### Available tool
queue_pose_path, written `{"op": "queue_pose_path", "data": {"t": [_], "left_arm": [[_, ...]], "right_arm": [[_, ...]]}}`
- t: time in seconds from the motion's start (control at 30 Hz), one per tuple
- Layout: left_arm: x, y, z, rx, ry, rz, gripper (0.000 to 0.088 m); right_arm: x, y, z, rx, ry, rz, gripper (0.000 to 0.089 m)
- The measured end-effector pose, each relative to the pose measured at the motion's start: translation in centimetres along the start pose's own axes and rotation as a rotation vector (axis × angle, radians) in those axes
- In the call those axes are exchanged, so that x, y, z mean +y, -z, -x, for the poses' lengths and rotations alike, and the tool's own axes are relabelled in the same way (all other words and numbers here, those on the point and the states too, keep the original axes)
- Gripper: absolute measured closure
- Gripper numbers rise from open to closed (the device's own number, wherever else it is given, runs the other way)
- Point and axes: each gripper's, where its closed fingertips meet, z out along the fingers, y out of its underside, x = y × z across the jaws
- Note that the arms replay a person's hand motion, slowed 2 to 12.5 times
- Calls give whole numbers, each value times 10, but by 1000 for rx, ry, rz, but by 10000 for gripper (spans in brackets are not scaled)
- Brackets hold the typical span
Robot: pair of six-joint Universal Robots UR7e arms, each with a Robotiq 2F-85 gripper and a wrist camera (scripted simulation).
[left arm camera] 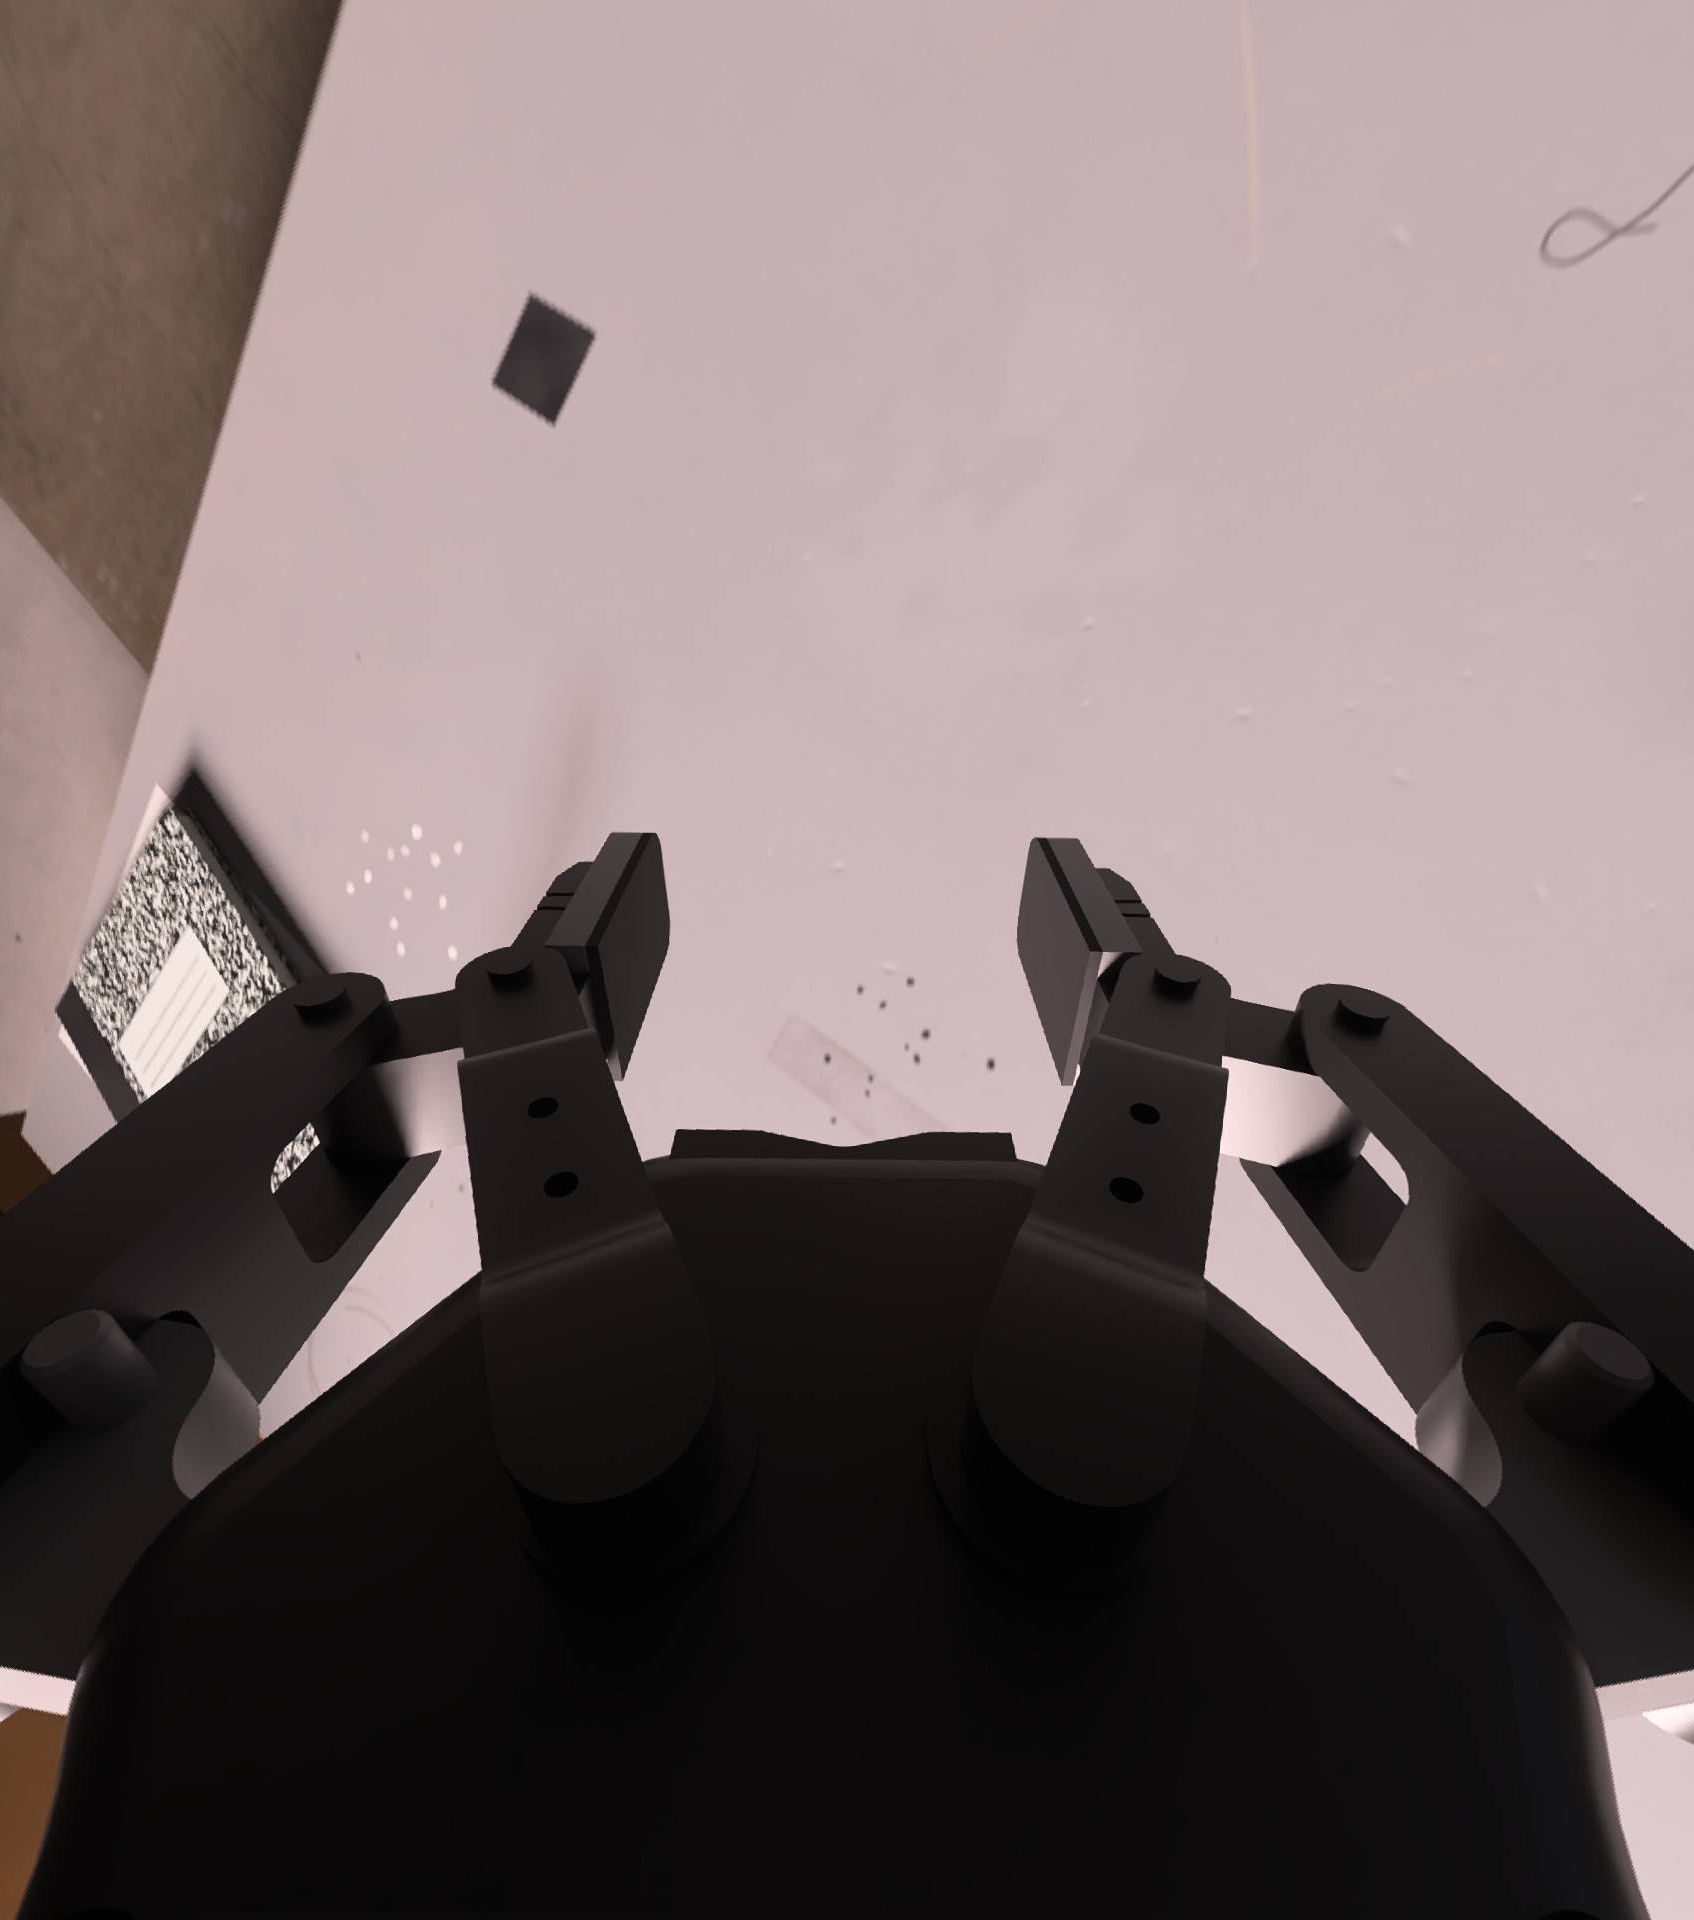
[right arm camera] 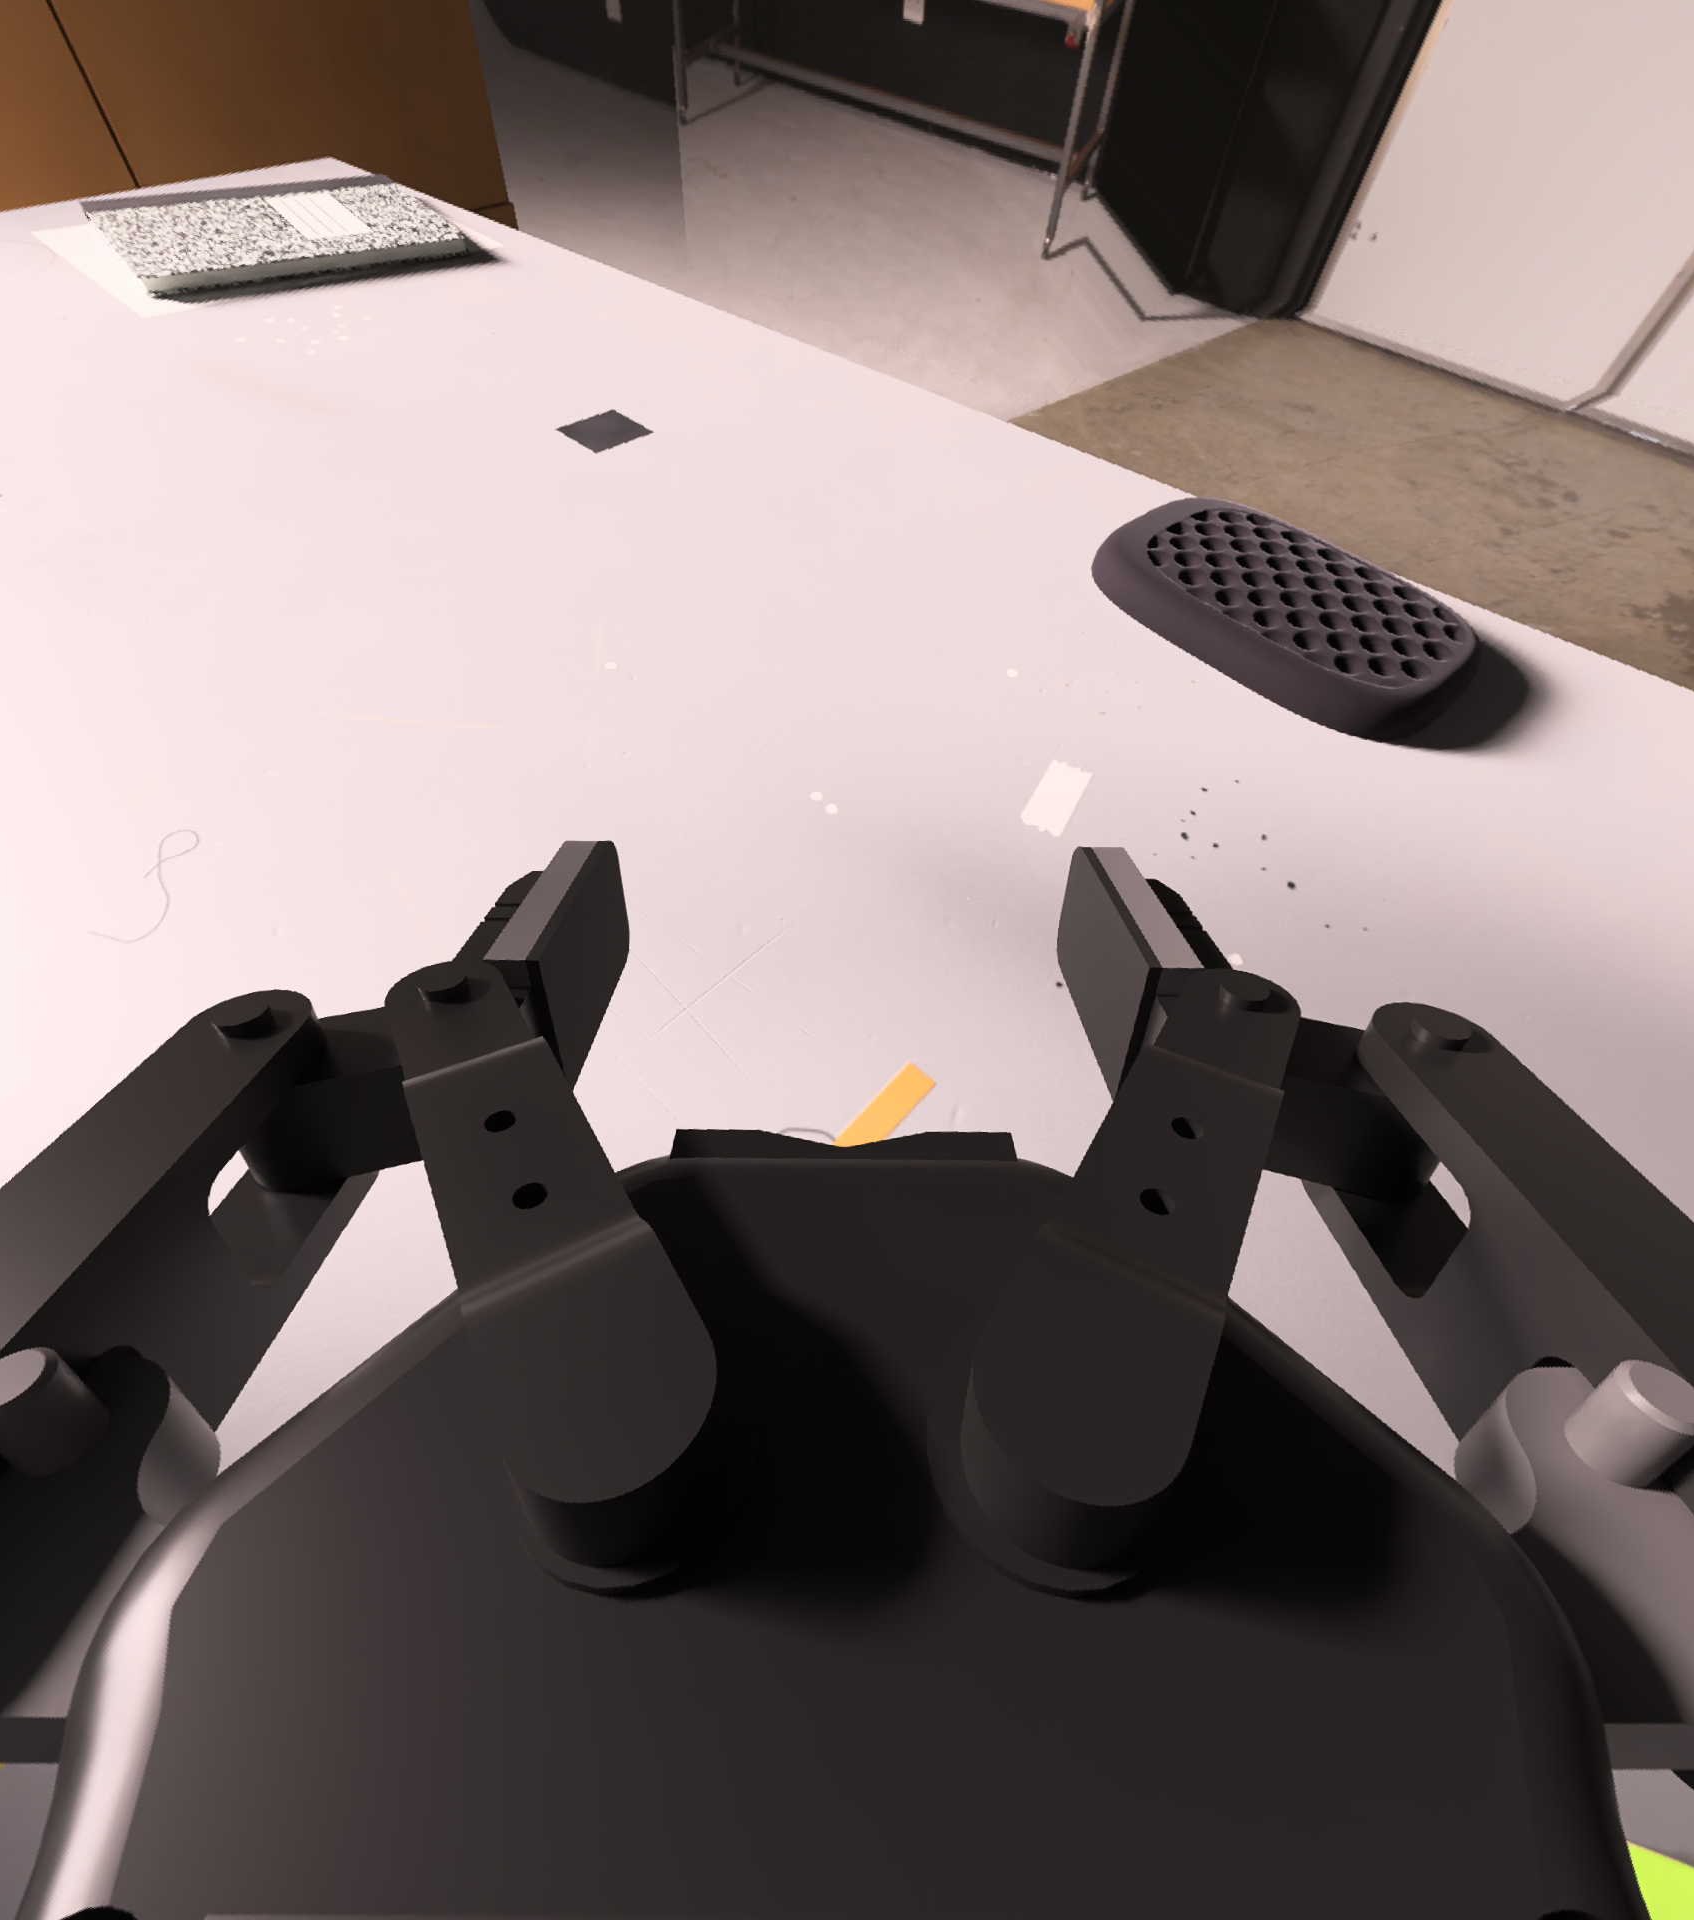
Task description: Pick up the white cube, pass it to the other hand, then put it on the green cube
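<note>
My left gripper [left arm camera: 845, 883] is open and empty, and looks down on the white table [left arm camera: 1030, 520]. My right gripper [right arm camera: 845, 883] is open and empty, held low over the same table [right arm camera: 303, 623]. The white cube is in neither view. A small bright green patch [right arm camera: 957, 1896] shows at the bottom edge of the right wrist view, behind the gripper body. It is mostly hidden, and I cannot tell whether it is the green cube.
A speckled notebook [left arm camera: 168, 987] lies near the table's edge and shows far left in the right wrist view [right arm camera: 282, 234]. A dark perforated oval pad [right arm camera: 1290, 623] lies ahead right. A small black square mark [right arm camera: 604, 431] and tape strips [right arm camera: 890, 1103] are on the table.
</note>
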Motion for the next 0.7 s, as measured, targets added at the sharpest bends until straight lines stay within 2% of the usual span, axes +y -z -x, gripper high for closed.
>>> {"op": "queue_pose_path", "data": {"t": [0.33,0.7], "left_arm": [[41,12,20,62,41,167,296],[75,13,32,117,129,325,337]], "right_arm": [[0,-11,10,-42,-20,-12,164],[0,-24,19,-83,-51,-29,170]]}}
